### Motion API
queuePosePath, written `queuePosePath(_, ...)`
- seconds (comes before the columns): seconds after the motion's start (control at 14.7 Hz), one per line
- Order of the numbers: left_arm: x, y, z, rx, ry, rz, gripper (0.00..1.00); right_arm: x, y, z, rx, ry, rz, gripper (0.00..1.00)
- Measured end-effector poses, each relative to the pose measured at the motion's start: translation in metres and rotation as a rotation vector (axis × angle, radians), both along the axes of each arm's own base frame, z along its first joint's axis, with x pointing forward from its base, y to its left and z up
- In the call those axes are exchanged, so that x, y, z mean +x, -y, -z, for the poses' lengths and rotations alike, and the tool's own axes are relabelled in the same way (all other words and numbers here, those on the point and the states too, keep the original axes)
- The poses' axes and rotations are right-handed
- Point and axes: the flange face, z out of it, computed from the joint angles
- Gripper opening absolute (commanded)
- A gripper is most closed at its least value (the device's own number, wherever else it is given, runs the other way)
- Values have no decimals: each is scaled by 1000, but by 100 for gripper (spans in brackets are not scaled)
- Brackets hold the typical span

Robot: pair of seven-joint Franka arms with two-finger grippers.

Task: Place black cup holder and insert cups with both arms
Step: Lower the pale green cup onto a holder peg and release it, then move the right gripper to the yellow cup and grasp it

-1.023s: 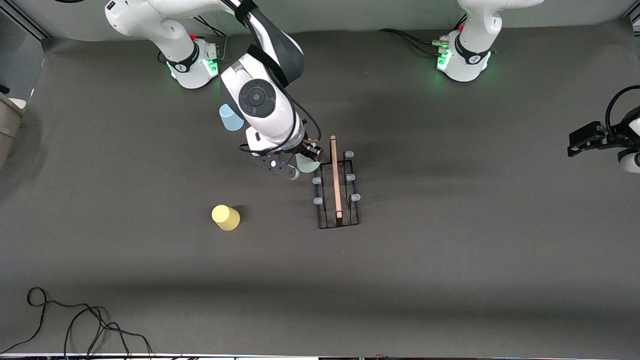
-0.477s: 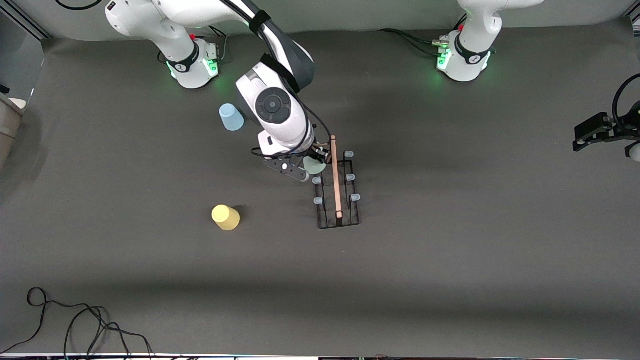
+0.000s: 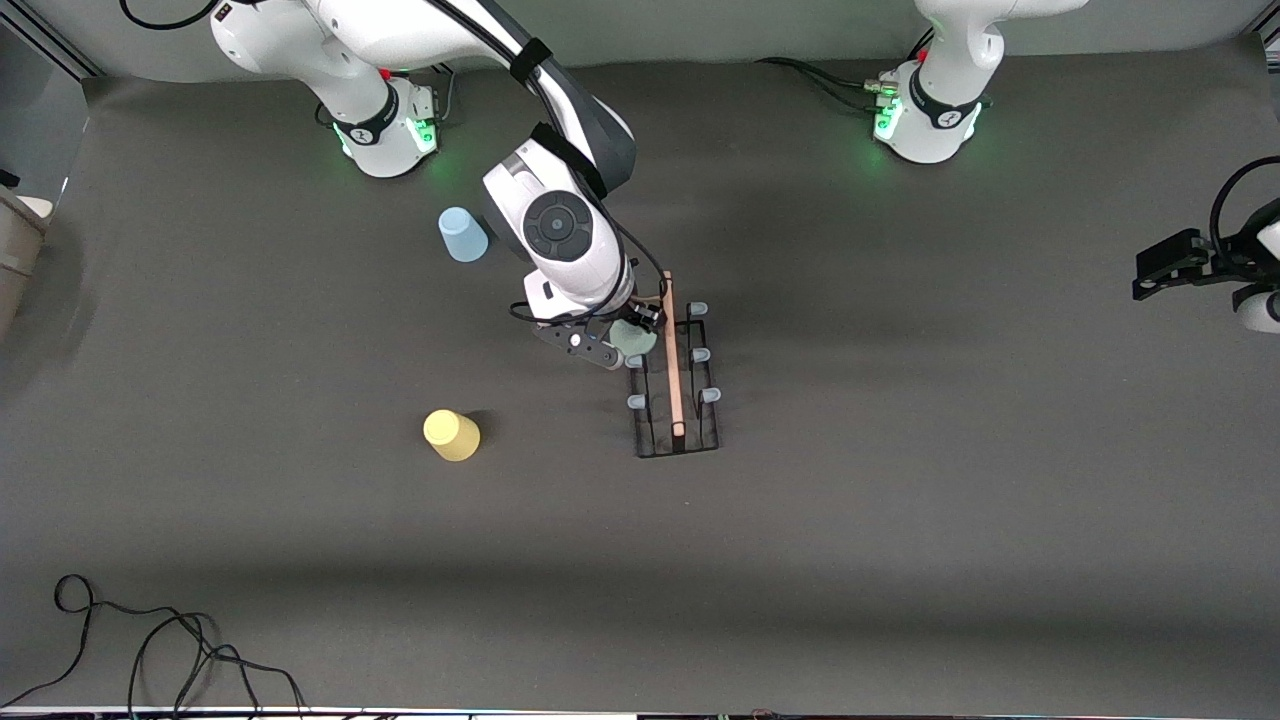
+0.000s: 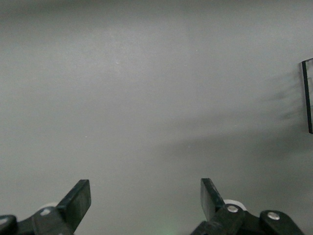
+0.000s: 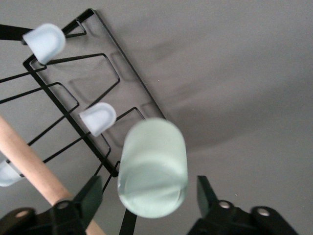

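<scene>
The black cup holder (image 3: 690, 440) stands mid-table with its wooden rod (image 3: 672, 350) on top. My right gripper (image 3: 630, 335) hovers over the rack's end nearest the robots, on the right arm's side. In the right wrist view it (image 5: 148, 188) is open, with the upturned grey-green cup (image 5: 153, 166) between its fingers and a gap on each side. The cup (image 3: 634, 338) sits at the rack's end peg. The light blue cup (image 3: 462, 234) and the yellow cup (image 3: 451, 435) stand upside down on the table. My left gripper (image 3: 1165, 270) waits open and empty (image 4: 145, 191) at the left arm's end.
Pale-tipped pegs (image 5: 99, 118) stick out of the rack beside the grey-green cup. A black cable (image 3: 150, 640) lies near the table's front edge at the right arm's end. The rack's corner shows in the left wrist view (image 4: 308, 98).
My right gripper has lowered the grey-green cup to the rack's end peg. My left gripper has shifted slightly.
</scene>
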Motion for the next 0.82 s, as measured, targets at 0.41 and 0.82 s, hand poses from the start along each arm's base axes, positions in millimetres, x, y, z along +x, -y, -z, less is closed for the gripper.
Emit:
queuePosePath(0.41,2,1,-4,1,26,-8,100,10,10,-43,16,19,2,100)
queuePosePath(0.82,5,1,-4,2,50,-35,100,63,129,-107,-5,2,-138,100)
